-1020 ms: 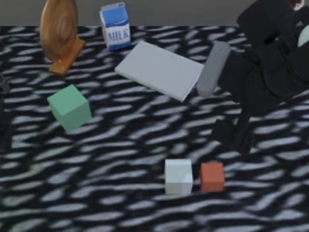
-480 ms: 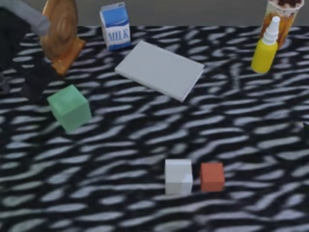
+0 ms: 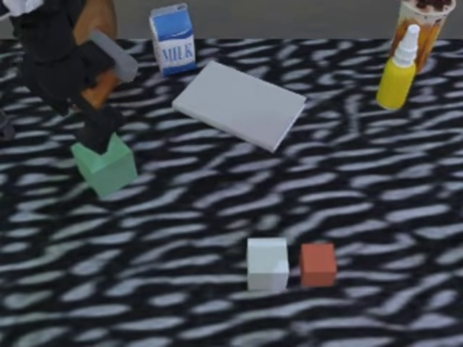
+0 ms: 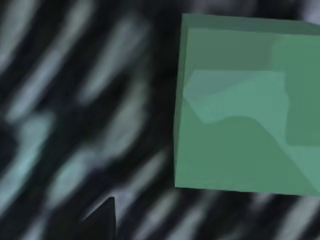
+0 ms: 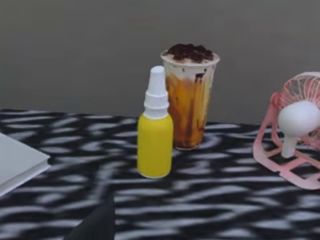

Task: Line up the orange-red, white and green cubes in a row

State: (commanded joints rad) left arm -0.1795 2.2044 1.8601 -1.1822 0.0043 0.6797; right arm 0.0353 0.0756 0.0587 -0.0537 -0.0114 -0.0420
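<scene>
Left claw [image 3: 100,137], grip state unclear, hangs at green cube [image 3: 105,163]'s far edge, open table around.

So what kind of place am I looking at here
Probably a simulated tabletop test scene, not a real room: a zebra-patterned table before a blank grey wall, scattered with unrelated props such as a milk carton, a yellow bottle and plain cubes like the green cube.
</scene>
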